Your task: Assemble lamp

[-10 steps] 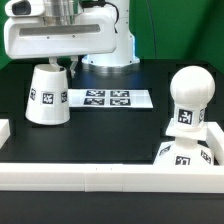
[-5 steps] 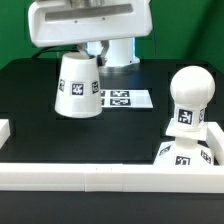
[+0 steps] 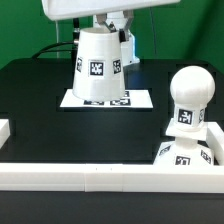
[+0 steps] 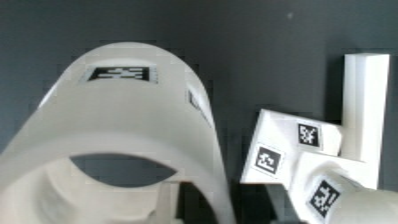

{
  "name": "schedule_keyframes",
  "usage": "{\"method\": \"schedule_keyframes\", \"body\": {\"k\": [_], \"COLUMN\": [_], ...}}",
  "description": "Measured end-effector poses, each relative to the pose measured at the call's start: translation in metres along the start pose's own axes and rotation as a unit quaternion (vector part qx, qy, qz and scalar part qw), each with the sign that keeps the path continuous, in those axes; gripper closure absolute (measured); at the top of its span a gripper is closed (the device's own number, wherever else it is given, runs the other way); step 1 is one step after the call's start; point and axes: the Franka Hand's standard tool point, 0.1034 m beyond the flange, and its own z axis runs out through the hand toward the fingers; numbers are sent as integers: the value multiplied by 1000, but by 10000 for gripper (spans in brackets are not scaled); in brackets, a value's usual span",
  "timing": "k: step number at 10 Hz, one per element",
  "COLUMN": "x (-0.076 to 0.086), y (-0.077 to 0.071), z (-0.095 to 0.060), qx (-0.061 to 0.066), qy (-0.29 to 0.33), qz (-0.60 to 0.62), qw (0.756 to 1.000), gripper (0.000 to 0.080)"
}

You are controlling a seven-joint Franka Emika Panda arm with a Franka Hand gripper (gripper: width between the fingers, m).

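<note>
My gripper (image 3: 97,22) is shut on the rim of the tapered white lamp shade (image 3: 97,66) and holds it in the air, above the marker board (image 3: 140,98). In the wrist view the shade (image 4: 125,110) fills much of the picture's left half, with its wall between my fingers at the gripper (image 4: 214,205). The round ball bulb (image 3: 190,92) stands upright on the flat square base block (image 3: 185,152) at the exterior view's right. Base (image 4: 285,132) and bulb (image 4: 342,190) also show beside the shade in the wrist view.
A low white wall (image 3: 100,176) runs along the front of the black table, with a short piece (image 3: 3,130) at the exterior view's left. The wall also shows in the wrist view (image 4: 365,100). The robot's white body stands behind the shade.
The gripper has lifted the shade off the table and carried it up and toward the exterior view's right, over the marker board. Bulb and base have not moved.
</note>
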Motion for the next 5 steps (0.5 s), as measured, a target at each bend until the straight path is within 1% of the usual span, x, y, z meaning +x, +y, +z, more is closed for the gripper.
{"method": "schedule_keyframes", "body": {"k": [4,5], "x": [0,3], "y": [-2,-13], "z": [0,-5], "qx": [0,3], "qy": [-2,0], "qz": [0,8], "qw": [1000,1000], "gripper": [754,754]}}
